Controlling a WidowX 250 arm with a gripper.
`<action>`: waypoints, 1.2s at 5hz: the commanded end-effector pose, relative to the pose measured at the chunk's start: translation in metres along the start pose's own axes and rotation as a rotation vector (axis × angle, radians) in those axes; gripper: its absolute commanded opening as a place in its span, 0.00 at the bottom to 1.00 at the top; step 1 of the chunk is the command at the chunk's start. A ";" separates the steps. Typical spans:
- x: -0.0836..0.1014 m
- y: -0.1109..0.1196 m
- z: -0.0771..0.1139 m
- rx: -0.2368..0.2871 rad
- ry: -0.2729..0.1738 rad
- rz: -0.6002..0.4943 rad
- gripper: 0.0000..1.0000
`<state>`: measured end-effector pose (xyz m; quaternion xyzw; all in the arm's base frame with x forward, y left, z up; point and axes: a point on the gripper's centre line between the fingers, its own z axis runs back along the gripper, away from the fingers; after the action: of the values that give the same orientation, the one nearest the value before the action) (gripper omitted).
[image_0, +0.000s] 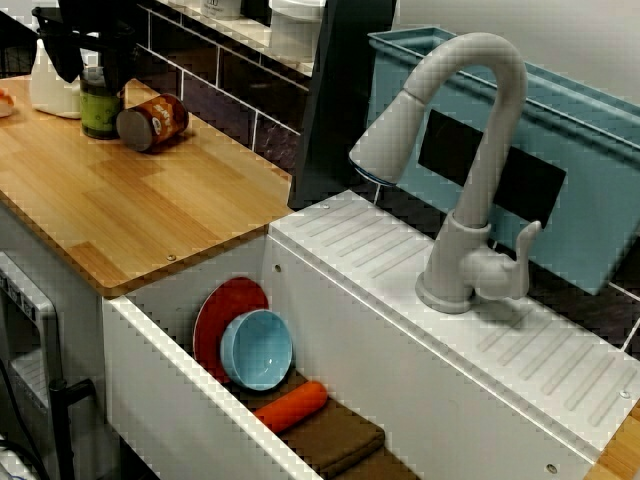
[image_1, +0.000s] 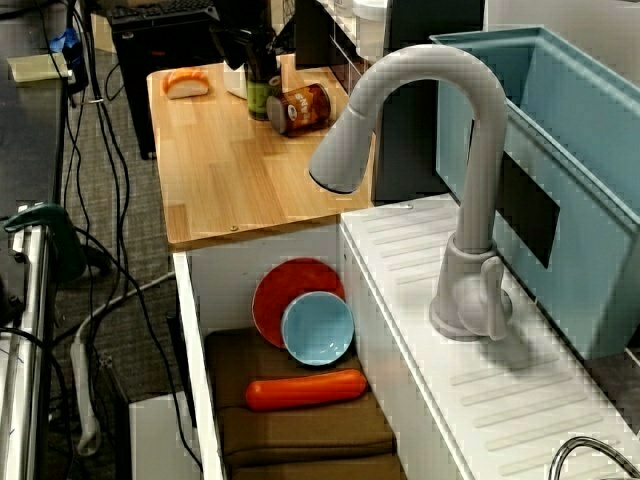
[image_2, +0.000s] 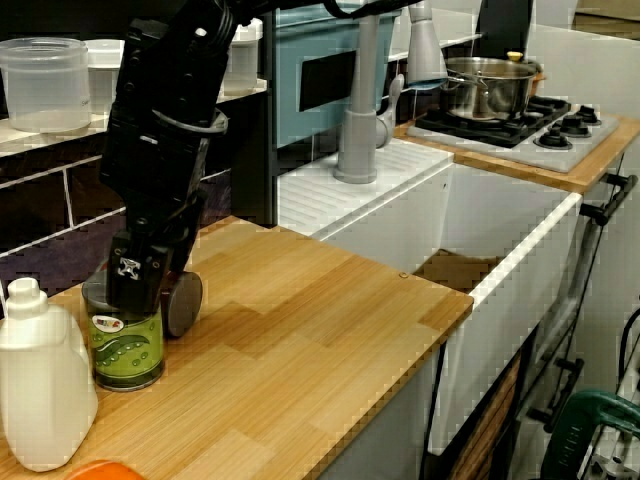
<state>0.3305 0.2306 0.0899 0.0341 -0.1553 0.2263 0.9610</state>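
Fingers: black fingers (image_2: 140, 285) sit at the top of the green can (image_2: 125, 345), seen from the counter's end.
Finger state: open; the tips merge with the can's rim.
Green can: upright on the wooden surface (image_2: 300, 350), well apart from the sink, between the white bottle (image_2: 40, 385) and the brown can (image_2: 182, 303).
Brown can: lying on its side, just beside the green can.
Sink, view from above: blue bowl (image_1: 318, 328) leans on the red plate (image_1: 290, 290); sausage (image_1: 305, 389) lies on a brown cloth (image_1: 300, 430).
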 end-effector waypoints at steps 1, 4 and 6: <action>0.011 0.017 0.028 0.020 -0.047 -0.007 1.00; 0.015 0.020 0.021 0.033 -0.047 0.012 1.00; 0.018 0.021 0.013 0.041 -0.042 0.029 1.00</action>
<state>0.3415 0.2461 0.0848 0.0476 -0.1563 0.2459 0.9554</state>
